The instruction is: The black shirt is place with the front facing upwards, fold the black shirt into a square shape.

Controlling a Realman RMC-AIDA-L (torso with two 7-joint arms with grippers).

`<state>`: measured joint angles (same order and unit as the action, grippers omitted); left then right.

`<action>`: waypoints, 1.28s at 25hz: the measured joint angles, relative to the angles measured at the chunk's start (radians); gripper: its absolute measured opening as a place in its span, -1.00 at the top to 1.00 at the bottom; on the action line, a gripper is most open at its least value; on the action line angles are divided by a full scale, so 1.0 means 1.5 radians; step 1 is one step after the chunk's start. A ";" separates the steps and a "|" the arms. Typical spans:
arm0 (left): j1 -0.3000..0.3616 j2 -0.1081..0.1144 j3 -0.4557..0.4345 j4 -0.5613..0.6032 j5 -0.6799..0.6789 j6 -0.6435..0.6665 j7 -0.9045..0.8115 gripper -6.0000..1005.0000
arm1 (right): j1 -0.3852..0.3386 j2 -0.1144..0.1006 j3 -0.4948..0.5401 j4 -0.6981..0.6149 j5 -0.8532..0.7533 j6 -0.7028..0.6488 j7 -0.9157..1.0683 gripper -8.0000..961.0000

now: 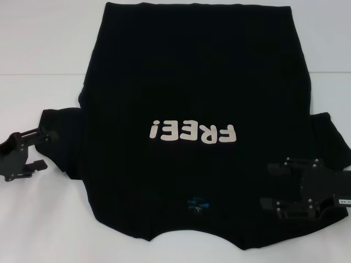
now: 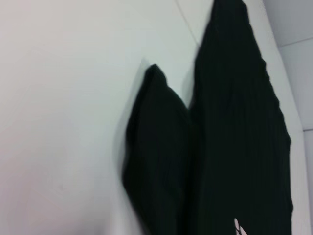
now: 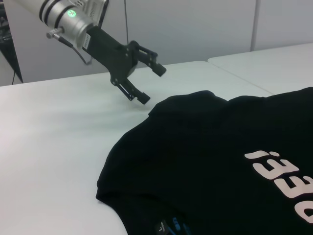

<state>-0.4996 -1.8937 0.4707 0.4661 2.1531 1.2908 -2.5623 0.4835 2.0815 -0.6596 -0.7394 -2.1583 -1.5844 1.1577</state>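
Note:
The black shirt lies spread flat on the white table, front up, with its collar toward me. Its cream "FREE!" letters and blue neck label show. My left gripper is open and empty just beside the tip of the shirt's left sleeve. The right wrist view shows it above the table, off the cloth. My right gripper is open and empty over the shirt's shoulder by the right sleeve. The left wrist view shows the left sleeve and shirt body.
The white table shows bare to the left and right of the shirt. The shirt's hem reaches the far edge of the head view. A seam between two table tops runs past the shirt.

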 joint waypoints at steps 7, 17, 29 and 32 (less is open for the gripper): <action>-0.005 -0.005 -0.001 -0.011 -0.002 -0.030 0.004 -0.84 | 0.003 0.001 0.000 0.000 0.000 0.000 0.000 -0.72; -0.013 -0.013 -0.001 -0.020 -0.005 -0.069 0.006 -0.84 | 0.004 0.000 0.000 0.000 0.000 0.002 0.000 -0.72; -0.019 -0.022 0.001 -0.020 -0.001 -0.085 0.006 -0.83 | 0.008 0.000 0.000 -0.001 0.000 0.003 0.001 -0.72; -0.019 -0.022 0.002 -0.021 0.000 -0.086 0.007 -0.83 | 0.009 0.000 0.000 -0.001 0.000 0.003 0.001 -0.72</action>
<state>-0.5278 -1.9271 0.4731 0.4353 2.1528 1.1611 -2.5525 0.4967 2.0815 -0.6596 -0.7410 -2.1583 -1.5800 1.1598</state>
